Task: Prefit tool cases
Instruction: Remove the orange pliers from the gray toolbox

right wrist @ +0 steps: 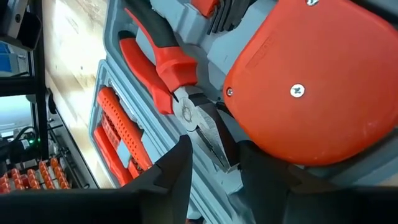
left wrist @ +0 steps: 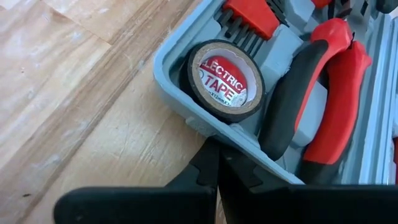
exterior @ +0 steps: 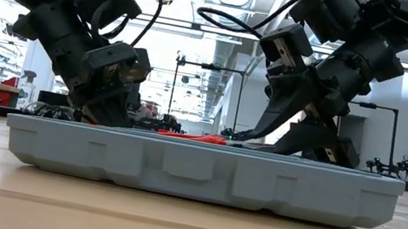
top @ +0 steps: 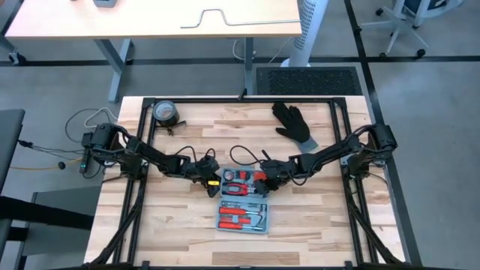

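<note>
Wood table [top: 172,217] bears open tool case [top: 244,204], glove [top: 292,122].

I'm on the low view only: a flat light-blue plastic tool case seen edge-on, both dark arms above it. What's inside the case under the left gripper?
Observer: A black roll of electrical tape sits in a corner slot of the light-blue plastic tool case. The left gripper is shut, its tip at the case's outer wall.
Operator: And the right one?
Observer: The right gripper is open over the jaws of red-handled pliers, next to a round red plastic housing.
Operator: Anything behind the case?
Observer: A black glove lies beyond it, apart.
</note>
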Tool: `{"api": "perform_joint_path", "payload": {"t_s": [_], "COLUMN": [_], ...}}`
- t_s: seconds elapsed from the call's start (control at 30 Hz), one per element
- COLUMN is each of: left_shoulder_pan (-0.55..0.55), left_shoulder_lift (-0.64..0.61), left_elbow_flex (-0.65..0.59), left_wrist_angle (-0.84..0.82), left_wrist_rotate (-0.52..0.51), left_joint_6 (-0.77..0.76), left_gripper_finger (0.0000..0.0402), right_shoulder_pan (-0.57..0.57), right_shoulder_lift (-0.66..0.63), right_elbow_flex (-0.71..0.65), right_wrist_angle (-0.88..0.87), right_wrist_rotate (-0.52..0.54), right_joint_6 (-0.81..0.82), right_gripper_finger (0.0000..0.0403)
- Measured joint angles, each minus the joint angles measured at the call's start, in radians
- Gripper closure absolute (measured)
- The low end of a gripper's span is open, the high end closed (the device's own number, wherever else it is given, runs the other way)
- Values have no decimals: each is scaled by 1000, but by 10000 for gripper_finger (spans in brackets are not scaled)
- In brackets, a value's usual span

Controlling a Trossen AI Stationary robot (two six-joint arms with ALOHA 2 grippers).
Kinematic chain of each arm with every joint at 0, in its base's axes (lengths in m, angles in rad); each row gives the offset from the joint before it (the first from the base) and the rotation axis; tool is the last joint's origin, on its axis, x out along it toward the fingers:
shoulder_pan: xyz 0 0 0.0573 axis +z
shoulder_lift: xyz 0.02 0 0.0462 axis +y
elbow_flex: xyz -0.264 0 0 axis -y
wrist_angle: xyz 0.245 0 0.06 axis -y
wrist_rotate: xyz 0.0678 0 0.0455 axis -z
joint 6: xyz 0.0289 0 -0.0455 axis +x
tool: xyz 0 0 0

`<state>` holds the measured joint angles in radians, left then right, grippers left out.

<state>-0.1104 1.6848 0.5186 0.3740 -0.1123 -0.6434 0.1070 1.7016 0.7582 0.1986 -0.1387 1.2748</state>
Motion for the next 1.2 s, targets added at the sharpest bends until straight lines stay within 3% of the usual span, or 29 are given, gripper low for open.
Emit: {"api": "perform_joint_path", "payload": {"t_s": [0.33, 0.37, 0.43, 0.5, 0.57, 0.93, 1.2], "left_shoulder_pan": [0, 0, 0, 0, 1, 5, -14], "left_shoulder_lift": [0, 1, 6, 7, 7, -12, -17], "left_elbow_flex": [0, 0, 5, 4, 4, 0, 31], "left_wrist_angle": [0, 3, 15, 19, 23, 60, -7], "left_wrist_rotate": [0, 1, 2, 4, 6, 89, 183], "left_joint_6": [1, 0, 1, 4, 6, 63, 106], "left_gripper_finger": [401, 402, 402, 401, 402, 401, 401], "right_shoulder_pan": [12, 14, 10, 7, 0, 22, 152], "right_shoulder_lift": [0, 0, 2, -23, -12, -29, -39], "right_elbow_flex": [0, 0, 21, 24, 28, 30, 137], "right_wrist_angle": [27, 84, 438, 536, 600, 280, -140], "right_wrist_rotate": [4, 22, 59, 67, 50, 64, 284], "right_joint_6": [0, 1, 0, -17, -29, -72, -232], "right_gripper_finger": [314, 325, 355, 388, 394, 399, 399]}}
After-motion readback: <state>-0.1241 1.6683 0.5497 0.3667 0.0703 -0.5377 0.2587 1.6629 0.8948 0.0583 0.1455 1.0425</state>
